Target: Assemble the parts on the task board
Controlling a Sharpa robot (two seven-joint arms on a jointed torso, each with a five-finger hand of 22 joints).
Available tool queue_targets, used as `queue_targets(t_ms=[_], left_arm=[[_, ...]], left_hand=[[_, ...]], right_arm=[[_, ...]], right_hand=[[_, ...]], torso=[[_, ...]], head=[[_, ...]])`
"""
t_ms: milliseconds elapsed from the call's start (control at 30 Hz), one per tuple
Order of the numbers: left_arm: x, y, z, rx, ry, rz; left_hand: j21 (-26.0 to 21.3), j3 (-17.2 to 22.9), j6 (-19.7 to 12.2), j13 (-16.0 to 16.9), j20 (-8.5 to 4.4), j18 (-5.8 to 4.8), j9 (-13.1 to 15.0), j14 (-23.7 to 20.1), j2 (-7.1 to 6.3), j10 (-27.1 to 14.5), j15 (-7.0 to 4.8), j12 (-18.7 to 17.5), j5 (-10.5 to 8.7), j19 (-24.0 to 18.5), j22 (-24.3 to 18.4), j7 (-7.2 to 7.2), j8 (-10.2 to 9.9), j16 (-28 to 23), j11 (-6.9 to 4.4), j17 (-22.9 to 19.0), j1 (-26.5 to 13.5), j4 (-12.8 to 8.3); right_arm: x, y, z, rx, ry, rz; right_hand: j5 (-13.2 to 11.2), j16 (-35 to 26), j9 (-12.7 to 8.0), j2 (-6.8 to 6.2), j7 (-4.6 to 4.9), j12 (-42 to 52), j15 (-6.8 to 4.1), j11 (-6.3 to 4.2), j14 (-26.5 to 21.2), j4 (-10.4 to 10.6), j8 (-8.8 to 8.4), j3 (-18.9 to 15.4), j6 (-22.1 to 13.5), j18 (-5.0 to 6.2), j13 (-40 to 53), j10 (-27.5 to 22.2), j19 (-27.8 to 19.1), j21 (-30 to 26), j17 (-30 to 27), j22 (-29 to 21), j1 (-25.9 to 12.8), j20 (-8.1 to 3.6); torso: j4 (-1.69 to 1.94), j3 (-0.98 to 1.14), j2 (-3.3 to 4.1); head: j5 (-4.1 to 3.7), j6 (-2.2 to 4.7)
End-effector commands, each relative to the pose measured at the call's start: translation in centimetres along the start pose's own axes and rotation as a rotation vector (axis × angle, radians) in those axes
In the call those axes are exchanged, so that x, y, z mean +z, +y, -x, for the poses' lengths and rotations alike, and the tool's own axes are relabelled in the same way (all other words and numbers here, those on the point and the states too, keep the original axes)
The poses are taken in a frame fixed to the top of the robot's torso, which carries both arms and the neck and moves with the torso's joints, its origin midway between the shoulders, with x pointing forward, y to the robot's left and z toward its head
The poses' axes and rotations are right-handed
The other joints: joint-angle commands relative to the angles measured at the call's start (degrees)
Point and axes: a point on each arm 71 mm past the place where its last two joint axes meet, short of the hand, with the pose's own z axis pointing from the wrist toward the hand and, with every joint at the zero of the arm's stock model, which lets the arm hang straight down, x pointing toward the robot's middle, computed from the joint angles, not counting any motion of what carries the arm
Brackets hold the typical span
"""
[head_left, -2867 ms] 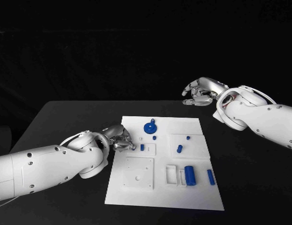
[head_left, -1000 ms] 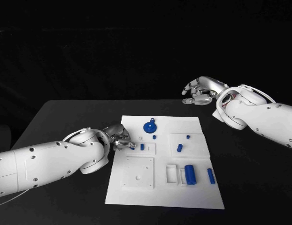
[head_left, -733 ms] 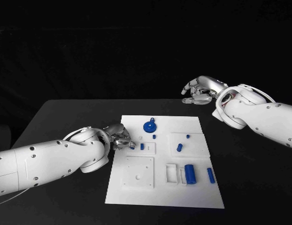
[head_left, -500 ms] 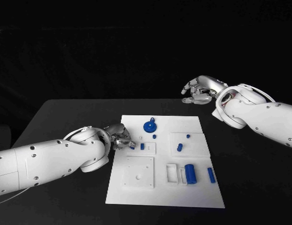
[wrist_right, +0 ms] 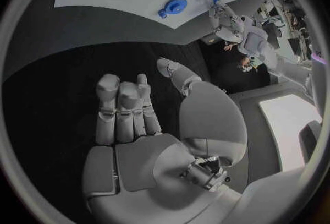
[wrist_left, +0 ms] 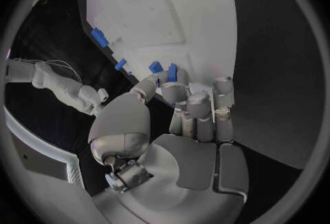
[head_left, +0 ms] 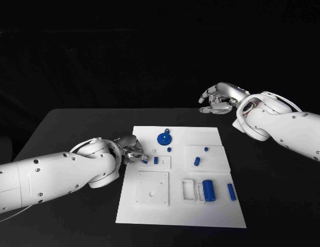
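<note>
One small blue plastic peg [head_left: 145,161] sits at the tips of the left hand [head_left: 132,150], near the left edge of the white rectangular task board [head_left: 176,211]. In the left wrist view the thumb and a finger meet on a short blue piece [wrist_left: 172,72], so the fingers [wrist_left: 196,111] look closed on that peg, with a second small blue peg [head_left: 156,160] just beside them in a shallow square recess of the board.

The step in hand appears to be seating this peg into its hole. The next move likely calls for holding the peg upright over the hole, lowering it straight, then letting the fingers part without tipping it.

The right hand [head_left: 220,99] hovers over the black counter [head_left: 71,128], well beyond the board's far edge. Its fingers [wrist_right: 121,104] lie loosely curled side by side with nothing between them.

Ahead of the left fingers stands a round blue disc with a knob [head_left: 164,139], with a tiny blue stud [head_left: 169,150] near it. Further off towards the right hand, two short blue pins [head_left: 197,161] lie in another shallow recess. Nearer the robot, a raised white square plate with holes [head_left: 153,189] holds no blue piece. Beside it a narrow white rectangular frame [head_left: 189,191] adjoins a fat blue cylinder [head_left: 208,191], and a slim blue bar [head_left: 231,192] lies just past that.
</note>
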Motion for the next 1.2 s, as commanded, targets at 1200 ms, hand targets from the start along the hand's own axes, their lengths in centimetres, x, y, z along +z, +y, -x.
queue_targets(t_ms=[1200], left_arm=[[0.18,-0.51,-1.34,0.032,0.093,-0.002]], left_hand=[[-0.67,5.66,10.57,-1.09,-7.6,0.88,-1.11,0.45,-6.32,-1.13,-0.54,1.35,-15.14,0.51,1.01,-4.94,3.36,-0.41,-0.91,1.08,-0.12,5.35]], right_arm=[[-0.01,0.08,-0.08,-0.002,0.01,0.009]], right_hand=[[4.86,-0.23,-0.07,-0.24,0.42,0.26,-0.31,0.05,-0.13,-0.09,-0.12,0.1,-0.12,3.04,-0.15,-0.17,-0.2,-0.38,-0.03,0.85,-0.28,-0.41]], torso=[[0.02,-0.03,0.02]], head=[[-0.05,0.08]])
